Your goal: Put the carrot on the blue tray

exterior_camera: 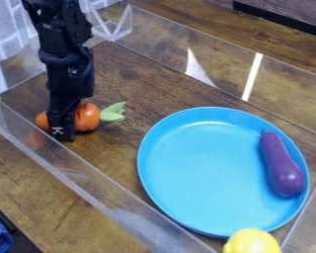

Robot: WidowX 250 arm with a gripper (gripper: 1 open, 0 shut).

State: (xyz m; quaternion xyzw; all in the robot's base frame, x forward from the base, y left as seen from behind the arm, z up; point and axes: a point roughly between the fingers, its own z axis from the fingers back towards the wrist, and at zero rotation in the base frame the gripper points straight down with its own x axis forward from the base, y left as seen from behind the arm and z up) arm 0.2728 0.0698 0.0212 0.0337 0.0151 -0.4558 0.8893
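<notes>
At ten o'clock, the orange carrot (86,117) is pinched by the black gripper (71,121) over the wooden table (118,198). Should it be lifted too little, the blue tray's rim (142,158) at four o'clock could be struck and the carrot knocked loose.

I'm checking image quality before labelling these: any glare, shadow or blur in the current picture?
Camera view: pale glare streaks along the clear wall; the dark claw shows little detail; the carrot looks soft and grainy; the plate is unevenly lit.
</notes>
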